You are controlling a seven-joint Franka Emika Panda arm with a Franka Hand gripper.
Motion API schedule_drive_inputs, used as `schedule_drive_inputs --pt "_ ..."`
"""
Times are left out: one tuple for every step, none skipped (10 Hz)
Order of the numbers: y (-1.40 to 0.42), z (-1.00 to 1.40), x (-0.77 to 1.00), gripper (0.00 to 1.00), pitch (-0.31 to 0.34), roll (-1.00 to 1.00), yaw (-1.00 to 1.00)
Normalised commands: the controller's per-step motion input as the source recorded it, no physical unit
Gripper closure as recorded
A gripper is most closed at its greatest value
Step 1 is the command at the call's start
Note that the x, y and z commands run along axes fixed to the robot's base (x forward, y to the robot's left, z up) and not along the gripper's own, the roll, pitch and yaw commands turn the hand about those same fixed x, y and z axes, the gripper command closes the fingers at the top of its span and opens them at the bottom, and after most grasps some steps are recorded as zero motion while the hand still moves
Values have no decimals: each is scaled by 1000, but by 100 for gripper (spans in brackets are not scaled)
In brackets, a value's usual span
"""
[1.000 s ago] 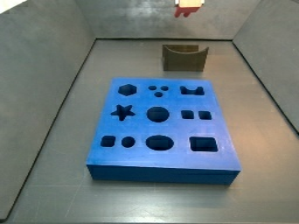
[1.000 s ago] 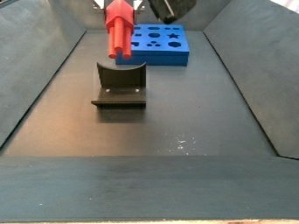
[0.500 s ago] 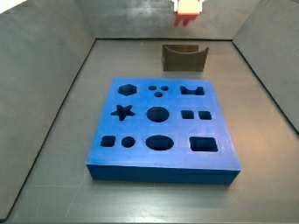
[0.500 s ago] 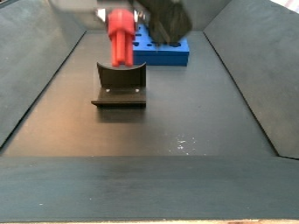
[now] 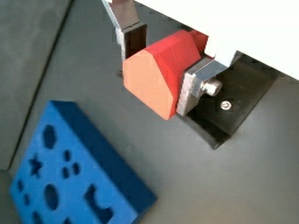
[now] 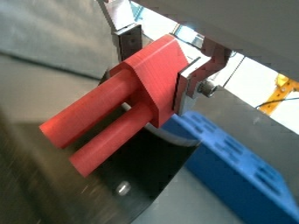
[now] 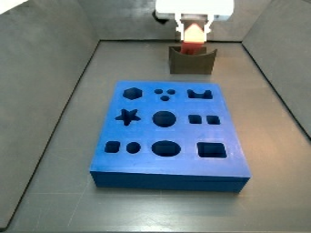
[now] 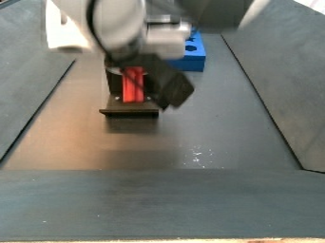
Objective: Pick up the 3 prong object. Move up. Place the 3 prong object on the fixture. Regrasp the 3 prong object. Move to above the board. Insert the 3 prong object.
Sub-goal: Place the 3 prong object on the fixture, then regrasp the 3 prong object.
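In a wrist view: gripper (image 5: 160, 59) clamped on the 3 prong object (image 5: 162, 72), a red-orange piece, with silver fingers (image 5: 198, 84) pressed flat against its sides; dark fixture (image 5: 239, 101) directly behind it, blue board (image 5: 73, 175) lying well apart on the dark floor. In a wrist view: same clamped hold by the gripper (image 6: 162, 61), long red prongs of the 3 prong object (image 6: 111, 105) reaching out past the fingers (image 6: 191, 83), a corner of the board (image 6: 239, 179) beyond. In a side view: gripper (image 7: 194, 30) low over the fixture (image 7: 192, 60), 3 prong object (image 7: 192, 38) at its notch, contact impossible to tell; board (image 7: 169, 135) nearer the camera. In a side view: blurred gripper (image 8: 139, 76) down at the fixture (image 8: 129, 102), 3 prong object (image 8: 132, 83) within the raised sides, board (image 8: 188, 53) behind.
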Motion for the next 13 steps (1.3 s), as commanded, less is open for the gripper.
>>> schedule_drive_inputs --pt "121 -803 161 100 -31 -171 -131" --pt "113 -581 114 100 -53 -132 -104" --pt "142 -519 95 100 -66 -117 -96" --pt "164 -463 80 100 -76 -107 -72" --pt "170 -453 75 100 -77 -104 -60" --pt "169 -454 73 100 -76 -104 -48" --pt "169 -456 71 100 -74 -103 -37" --pt "0 0 0 0 0 0 0" --pt "0 1000 0 0 35 -40 -41" --pt "5 1000 -8 0 37 -34 -31" --pt "9 1000 -15 0 37 -20 -26" --pt "8 1000 -23 0 34 7 -17" --pt "9 1000 -31 0 31 21 -14"
